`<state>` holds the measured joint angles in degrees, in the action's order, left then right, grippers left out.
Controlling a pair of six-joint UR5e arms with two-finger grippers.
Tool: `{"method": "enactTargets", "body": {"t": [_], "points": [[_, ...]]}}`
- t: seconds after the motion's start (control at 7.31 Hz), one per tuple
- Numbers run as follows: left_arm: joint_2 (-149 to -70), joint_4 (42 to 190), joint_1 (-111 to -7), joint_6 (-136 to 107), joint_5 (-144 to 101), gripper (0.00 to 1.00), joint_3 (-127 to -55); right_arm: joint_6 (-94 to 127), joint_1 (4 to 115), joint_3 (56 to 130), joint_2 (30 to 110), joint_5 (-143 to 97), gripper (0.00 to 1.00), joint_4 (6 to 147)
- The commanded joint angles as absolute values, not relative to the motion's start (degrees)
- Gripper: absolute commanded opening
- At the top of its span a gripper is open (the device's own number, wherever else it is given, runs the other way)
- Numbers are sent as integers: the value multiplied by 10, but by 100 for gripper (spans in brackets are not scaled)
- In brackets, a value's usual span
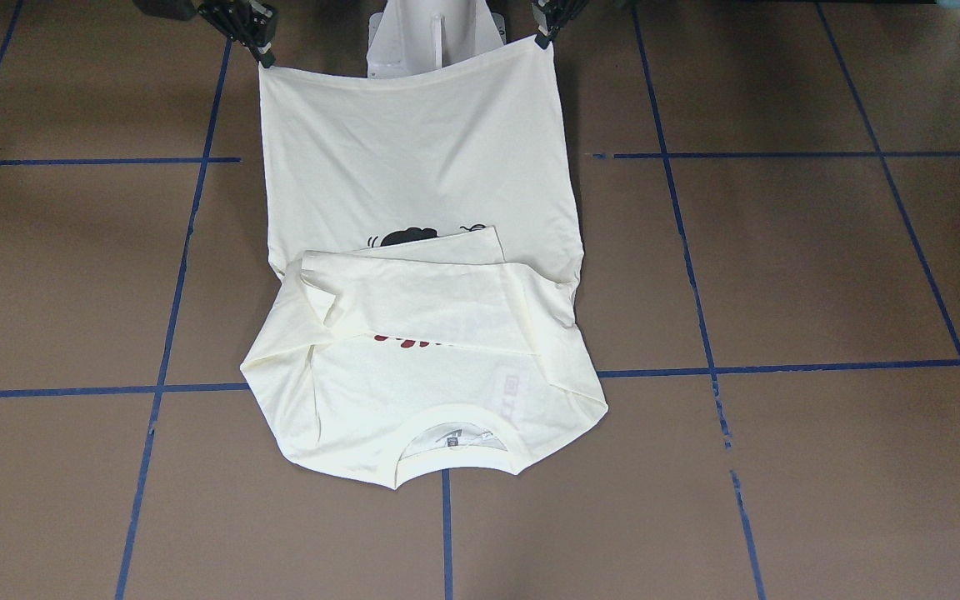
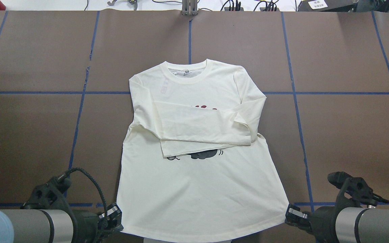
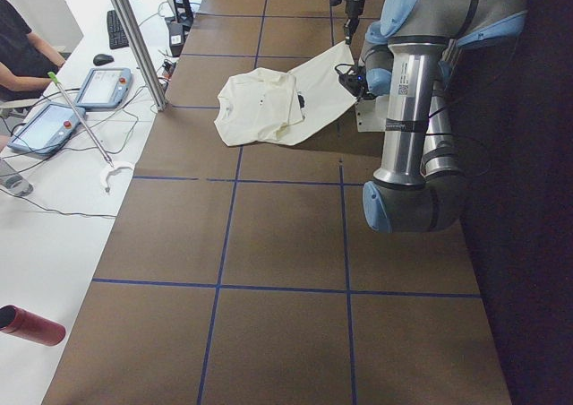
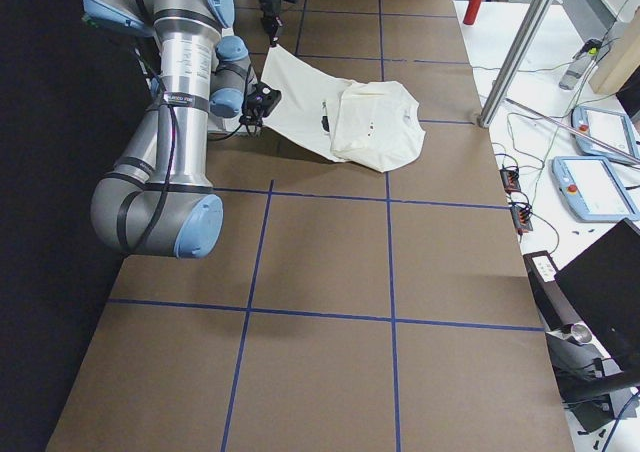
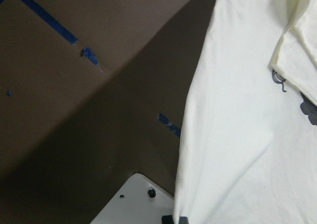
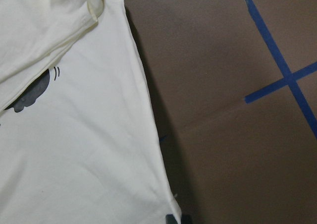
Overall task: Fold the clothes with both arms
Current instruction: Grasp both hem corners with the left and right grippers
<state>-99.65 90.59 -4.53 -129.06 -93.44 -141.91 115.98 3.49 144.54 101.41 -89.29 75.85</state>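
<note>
Brown table (image 2: 349, 135), left pincer (image 1: 543, 38) and right pincer (image 1: 267, 58) low on T-shirt (image 1: 422, 150) hem corners.

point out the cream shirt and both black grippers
cream long-sleeved T-shirt (image 2: 198, 189), overhead view, plain lower front
left black gripper (image 1: 543, 39), front-facing view, fingertips on hem
right black gripper (image 1: 267, 58), front-facing view, fingertips on hem

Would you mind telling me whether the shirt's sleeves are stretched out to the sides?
No, both sleeves lie folded across the chest of the T-shirt.
</note>
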Motion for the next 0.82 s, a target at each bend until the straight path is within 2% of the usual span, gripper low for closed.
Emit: {"method": "enactTargets", "body": {"t": [0.0, 0.68], "points": [[-997, 880, -12, -1295, -938, 0, -1437, 1160, 34, 1456, 1020, -909, 0, 758], [-992, 840, 15, -1332, -937, 0, -1456, 1160, 34, 1474, 1020, -944, 0, 758]]}}
